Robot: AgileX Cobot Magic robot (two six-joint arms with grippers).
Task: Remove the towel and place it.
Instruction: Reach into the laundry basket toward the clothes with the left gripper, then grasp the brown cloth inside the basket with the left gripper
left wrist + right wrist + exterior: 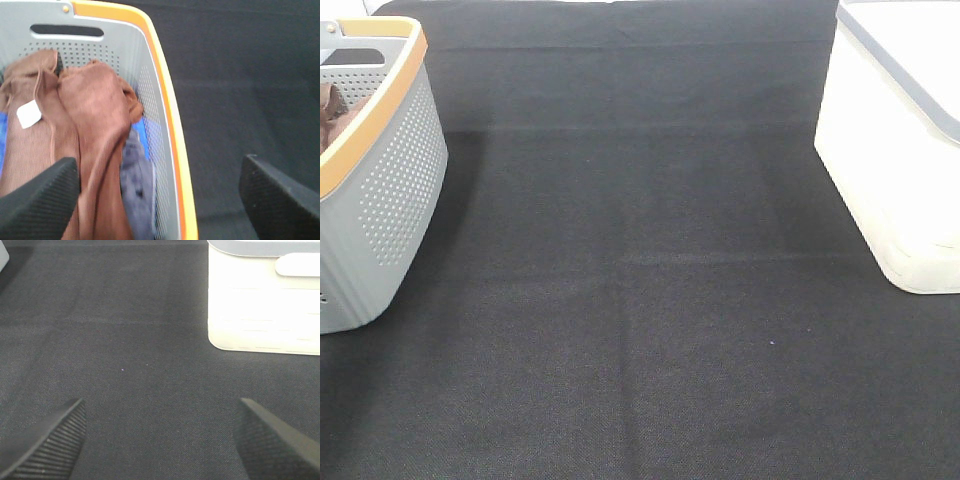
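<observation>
Closest to the left wrist camera, the left gripper [159, 165] is spread wide and holds nothing. One finger hangs over the cloths and the other over the black table [250, 75], so the jaws straddle the orange rim of the basket [167, 105]. A straight descent from this pose would likely drive the gripper onto that rim and shove or tip the light basket. Just beyond the inner finger lies the towel [35, 145], rust-brown, inside the basket against its far side, its white tag [28, 114] showing. Pressed right against it is a second brown cloth [100, 110], bunched and nearly the same colour, so a pinch placed slightly off could take the wrong piece, or both at once. Beneath them sit a blue cloth [146, 131] and a greyish one, either of which might cling and be dragged up with the lift. A towel trailing over the rim could also catch and pull the basket along. Farther off, across the table, the right gripper [160, 410] hovers over bare fabric, likewise gaping and empty. Beyond it stands the white bin [260, 310], apparently lidded. If the towel belongs there, the lid would block it, though I cannot tell the intended spot.
</observation>
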